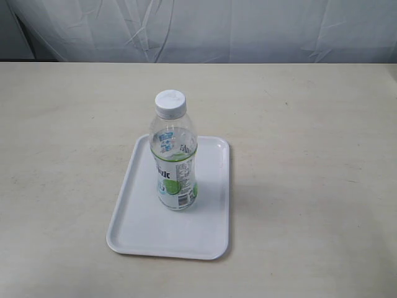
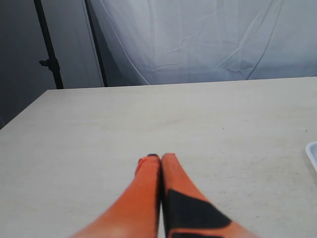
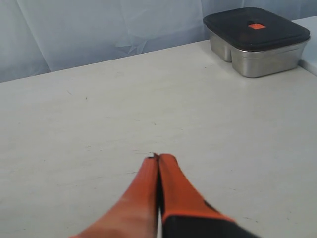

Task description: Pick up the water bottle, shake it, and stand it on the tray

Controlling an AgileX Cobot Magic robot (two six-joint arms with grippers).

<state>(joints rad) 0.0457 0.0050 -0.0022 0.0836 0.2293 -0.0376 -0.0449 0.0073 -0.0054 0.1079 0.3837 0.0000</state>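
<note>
The water bottle point(image 1: 174, 155), clear with a white cap and a lime label, stands upright on the white tray point(image 1: 142, 230) in the middle of the table in the exterior view. No gripper shows in that view. In the left wrist view my left gripper point(image 2: 160, 157) is shut, its orange fingers pressed together over bare tabletop, and a corner of the tray point(image 2: 313, 151) shows at the frame's edge. Seen from the right wrist, my right gripper point(image 3: 158, 158) is also shut and holds nothing.
A steel lunch box with a dark lid point(image 3: 255, 40) stands on the table beyond the right gripper. A white curtain point(image 1: 205, 28) hangs behind the table. A dark stand pole point(image 2: 49, 49) rises past the table's edge in the left wrist view.
</note>
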